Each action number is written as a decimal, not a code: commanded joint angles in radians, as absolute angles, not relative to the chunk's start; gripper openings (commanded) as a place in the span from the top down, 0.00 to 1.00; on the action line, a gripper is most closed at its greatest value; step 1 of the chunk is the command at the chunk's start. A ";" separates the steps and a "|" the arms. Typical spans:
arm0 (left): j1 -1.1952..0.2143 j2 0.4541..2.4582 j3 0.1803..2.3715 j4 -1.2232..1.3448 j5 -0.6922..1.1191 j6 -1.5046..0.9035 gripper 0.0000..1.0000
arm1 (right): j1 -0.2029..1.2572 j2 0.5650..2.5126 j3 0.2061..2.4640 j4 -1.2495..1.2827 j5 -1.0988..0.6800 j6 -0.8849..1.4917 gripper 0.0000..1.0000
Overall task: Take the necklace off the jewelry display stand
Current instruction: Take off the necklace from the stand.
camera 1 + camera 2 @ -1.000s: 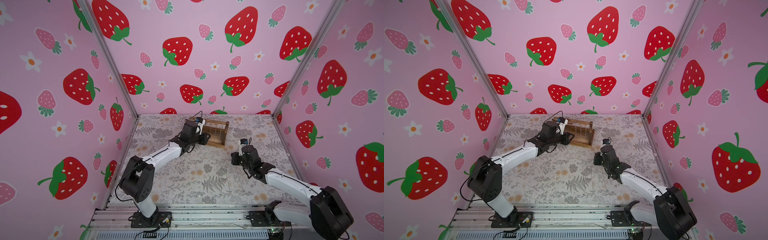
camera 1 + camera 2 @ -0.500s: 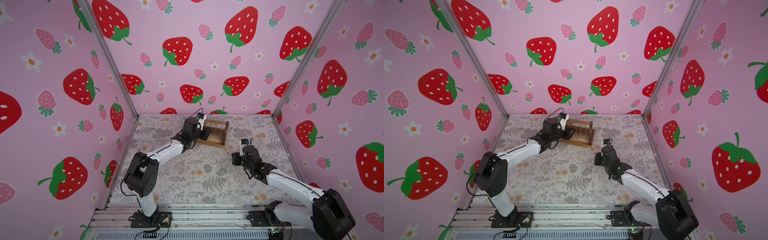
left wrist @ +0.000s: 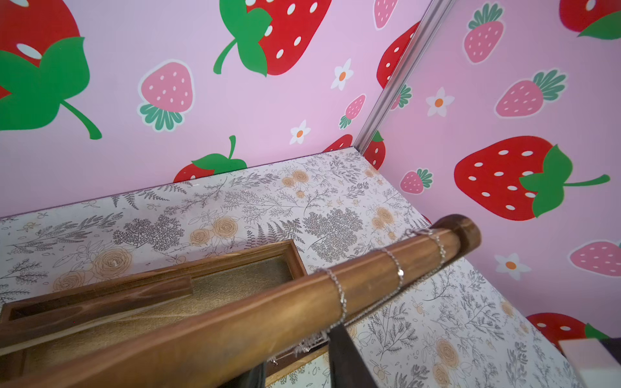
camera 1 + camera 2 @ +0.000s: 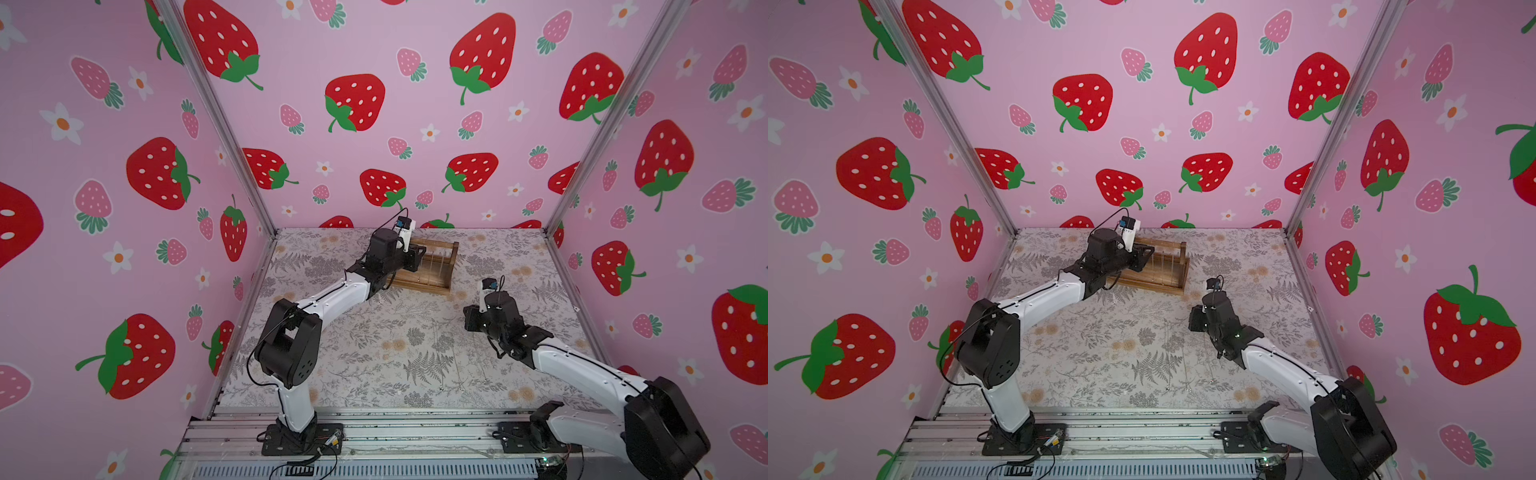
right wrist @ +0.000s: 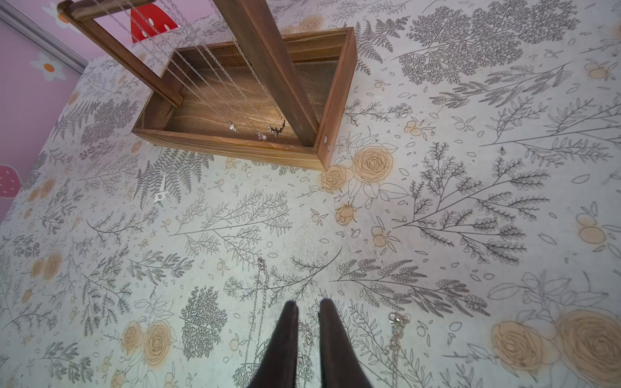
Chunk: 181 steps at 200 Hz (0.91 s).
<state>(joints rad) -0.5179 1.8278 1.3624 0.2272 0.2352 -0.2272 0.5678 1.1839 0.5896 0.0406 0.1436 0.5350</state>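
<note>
Stand: the jewelry display stand (image 4: 428, 287) stands upright toward the back of the table (image 4: 374, 353), a little askew to the back wall, in both top views.
Top bar: the top bar (image 3: 218, 329) is round, dark brown wood. Three thin silver chains lie over it, all toward one end.
Necklace: the necklace (image 3: 340, 295) closest to the left gripper is draped over the top bar, apart from the other two chains (image 3: 399, 270). It is on the stand, not off it.
Pendants: in the right wrist view three pendants (image 5: 262, 136) hang low between the two uprights, just above the floor of the tray (image 5: 228, 147).
Left gripper: the left gripper (image 4: 417, 254) is at the top bar, near the middle of the bar. In the left wrist view one dark finger (image 3: 341, 356) comes up under the bar, just beside the necklace. The second finger is mostly hidden under the bar. The two stand clearly apart, with loose chain between them, and I see no pinch on it.
Right gripper: the right gripper (image 5: 308, 302) is low over the table, in front of the stand and well apart from it. Its fingers are nearly together, with only a slim gap. A chain shows in that gap, but I cannot tell whether it is pinched or only lies on the table below.
Table: loose necklaces (image 5: 396, 327) lie stretched on the flowered surface, beside the right gripper.
Walls: the walls (image 4: 374, 50) are pink with red strawberries.
</note>
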 commanded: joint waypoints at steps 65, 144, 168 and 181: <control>-0.507 1.847 1.436 0.243 0.246 -0.231 0.76 | 0.561 1.192 0.592 0.032 0.140 0.531 0.85; -0.505 1.814 1.417 0.199 0.212 -0.216 1.00 | 0.558 1.195 0.593 0.029 0.140 0.534 0.85; -0.495 1.790 1.392 0.183 0.192 -0.211 1.00 | 0.558 1.194 0.595 0.026 0.135 0.535 0.85; -0.491 1.776 1.381 0.168 0.171 -0.203 1.00 | 0.558 1.196 0.594 0.027 0.135 0.535 0.85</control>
<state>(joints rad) -0.5053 1.8286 1.3865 0.1970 0.2146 -0.2295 0.5617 1.1885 0.5896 0.0399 0.1417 0.5354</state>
